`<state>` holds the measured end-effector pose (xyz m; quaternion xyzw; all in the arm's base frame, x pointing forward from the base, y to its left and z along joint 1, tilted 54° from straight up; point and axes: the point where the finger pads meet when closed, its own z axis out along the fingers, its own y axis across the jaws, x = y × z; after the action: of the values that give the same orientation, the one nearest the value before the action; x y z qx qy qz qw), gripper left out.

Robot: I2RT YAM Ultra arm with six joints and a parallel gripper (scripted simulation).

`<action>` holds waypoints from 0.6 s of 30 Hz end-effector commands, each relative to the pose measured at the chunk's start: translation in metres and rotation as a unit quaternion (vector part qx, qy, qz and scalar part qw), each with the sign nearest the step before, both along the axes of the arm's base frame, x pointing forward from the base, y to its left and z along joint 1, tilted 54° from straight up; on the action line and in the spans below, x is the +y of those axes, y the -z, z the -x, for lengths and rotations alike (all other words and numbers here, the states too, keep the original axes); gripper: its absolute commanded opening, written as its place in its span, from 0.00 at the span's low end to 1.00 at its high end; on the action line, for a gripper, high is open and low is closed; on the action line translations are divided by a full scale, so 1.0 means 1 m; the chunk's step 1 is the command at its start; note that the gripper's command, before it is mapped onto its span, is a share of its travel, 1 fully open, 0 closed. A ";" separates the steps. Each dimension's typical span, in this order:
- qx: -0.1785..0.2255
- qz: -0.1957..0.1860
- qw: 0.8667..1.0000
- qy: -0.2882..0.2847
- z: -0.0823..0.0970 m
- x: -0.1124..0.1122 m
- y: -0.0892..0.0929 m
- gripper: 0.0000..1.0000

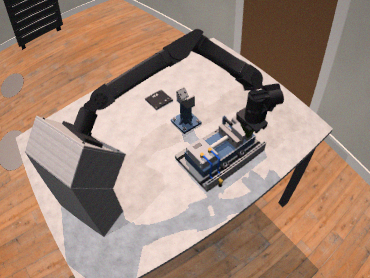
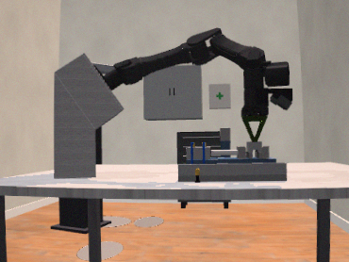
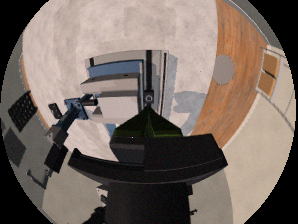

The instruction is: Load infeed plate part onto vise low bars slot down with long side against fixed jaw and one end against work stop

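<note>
The part (image 2: 255, 146) (image 3: 118, 108), a light grey block, sits between the jaws of the open vise. Its long side is against or very close to the fixed jaw (image 2: 265, 152) (image 3: 111, 86). A dark recess low in its end suggests the slot faces down. Its back end is close to the work stop (image 3: 90, 102); contact cannot be told. My gripper (image 1: 248, 132) (image 2: 255, 140) (image 3: 147, 109) is shut and empty, pointing down, fingertips at the part's top and front end. In the top view the arm mostly hides the part.
The air cylinder (image 1: 199, 150) with blue hoses stands on the base side of the vise, its rod (image 1: 218, 142) (image 2: 224, 153) reaching toward the moving jaw. The V-block stand (image 1: 185, 121) is behind the vise. The dark infeed plate (image 1: 159, 99) lies farther back with no block on it.
</note>
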<state>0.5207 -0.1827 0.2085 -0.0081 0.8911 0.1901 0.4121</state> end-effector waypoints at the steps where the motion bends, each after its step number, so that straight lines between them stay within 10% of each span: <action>1: -0.014 0.009 1.000 0.011 0.002 -0.011 -0.019 0.00; 18: -0.019 0.012 1.000 0.012 0.001 -0.012 -0.023 0.00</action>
<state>0.5224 -0.1826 0.2145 -0.0101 0.8901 0.1884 0.4149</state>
